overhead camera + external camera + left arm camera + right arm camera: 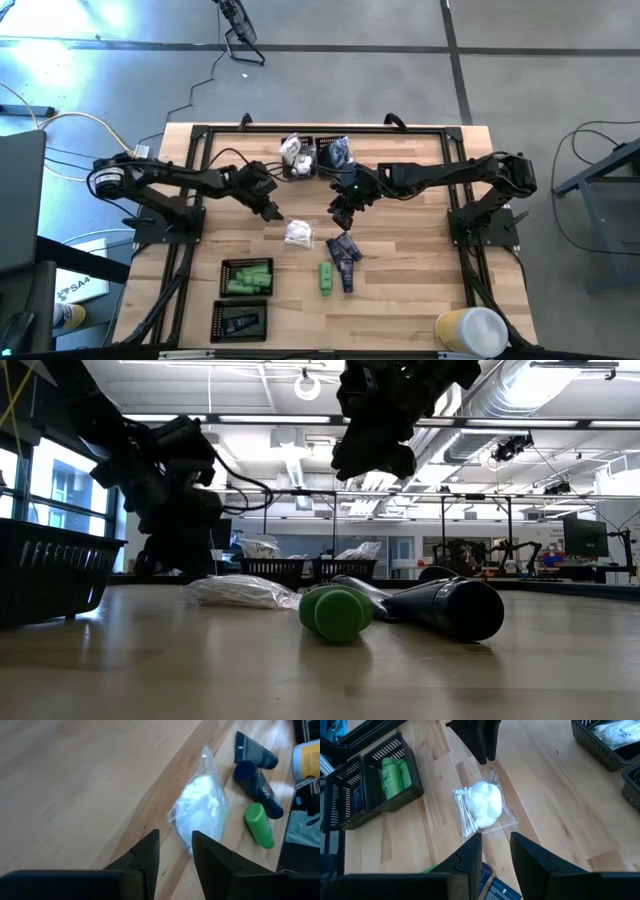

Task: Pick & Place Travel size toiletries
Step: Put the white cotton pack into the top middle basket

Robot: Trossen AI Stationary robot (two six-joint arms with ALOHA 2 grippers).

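A clear crinkly packet of white cotton pieces and swabs (298, 234) (200, 810) (482, 805) lies flat on the wooden table's middle. My left gripper (275, 212) (175, 852) hovers open at the packet's left far end, with the bag's edge just ahead of its fingertips and not touching. My right gripper (338, 215) (495, 852) hangs open above the table to the packet's right and holds nothing. Three dark navy tubes (343, 250) (257, 785) and a bright green tube (326, 278) (260, 825) lie nearer the front.
Near the front left, one black mesh tray (248, 277) holds green tubes and another (240, 320) holds a navy tube. Two more trays (297, 155) (335, 152) at the far edge hold bagged items. A yellow-and-white cup (470, 330) stands at the front right.
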